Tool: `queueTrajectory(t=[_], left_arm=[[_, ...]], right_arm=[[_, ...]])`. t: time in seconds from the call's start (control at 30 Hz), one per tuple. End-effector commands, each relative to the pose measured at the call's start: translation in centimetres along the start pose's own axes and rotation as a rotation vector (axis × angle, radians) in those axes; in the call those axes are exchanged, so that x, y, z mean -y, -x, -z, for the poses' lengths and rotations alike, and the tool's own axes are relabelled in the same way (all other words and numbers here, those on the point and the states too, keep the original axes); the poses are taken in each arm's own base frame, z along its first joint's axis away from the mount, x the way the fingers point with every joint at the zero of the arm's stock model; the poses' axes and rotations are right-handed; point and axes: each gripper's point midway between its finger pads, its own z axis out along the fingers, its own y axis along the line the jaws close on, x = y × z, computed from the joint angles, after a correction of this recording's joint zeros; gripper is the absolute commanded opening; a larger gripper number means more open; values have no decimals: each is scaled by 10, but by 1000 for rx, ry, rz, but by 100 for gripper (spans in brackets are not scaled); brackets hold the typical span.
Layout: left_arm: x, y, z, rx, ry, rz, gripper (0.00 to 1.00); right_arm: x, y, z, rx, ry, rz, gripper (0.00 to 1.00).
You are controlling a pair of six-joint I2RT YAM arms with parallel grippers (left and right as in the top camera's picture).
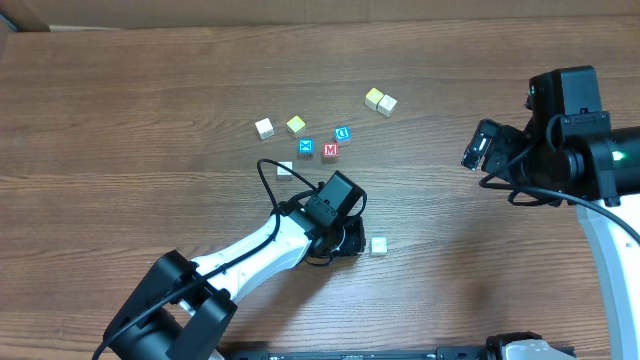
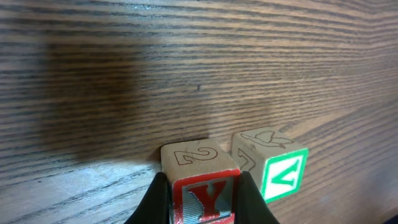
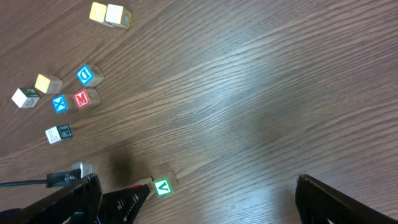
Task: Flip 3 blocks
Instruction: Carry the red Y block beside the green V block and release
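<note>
Likely a robotics lab: cabled robot arms (image 1: 255, 250) at a wood-grain table (image 1: 120, 100)

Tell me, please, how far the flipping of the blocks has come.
Done: nothing that the pictures can prove. In hand: the left pincer is shut on the Y block, beside the V block. Left, it seems: turning it over, then the other blocks.

The left arm (image 1: 255, 250) is extended from the near-left corner toward the middle of the scene. Its wrist is bent down and the left gripper (image 1: 348, 240) is pointed low. Its fingers (image 2: 158, 202) are pressed against opposite sides of the red Y block (image 2: 205, 193), which is clamped between them. The right arm (image 1: 610, 240) is raised at the right side with the wrist turned left. The right gripper (image 1: 480, 146) is held high, jaws spread wide.
</note>
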Motion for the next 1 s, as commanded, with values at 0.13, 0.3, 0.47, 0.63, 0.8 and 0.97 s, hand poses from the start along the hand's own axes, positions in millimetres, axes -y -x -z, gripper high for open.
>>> queueTrajectory(t=[0.13,0.3,0.47,0.63,0.8,0.97], left_arm=[[10,-12,-5,-19,-21,-79,4],[10,-13,-6,-15,-13,-79,4],[5,-11,-8,-7,7,-58,4],[5,-11,-8,-6,10,-58,10],[2,-8,-8,9,26,-59,40],[2,-8,-8,10,25,-63,41]], right_arm=[[-3,4,7,19,17,6,100],[-3,4,7,16,15,6,100],[-1,1,7,6,9,6,100],[-1,1,7,5,9,14,100],[-1,1,7,3,8,17,100],[-1,1,7,3,8,21,100]])
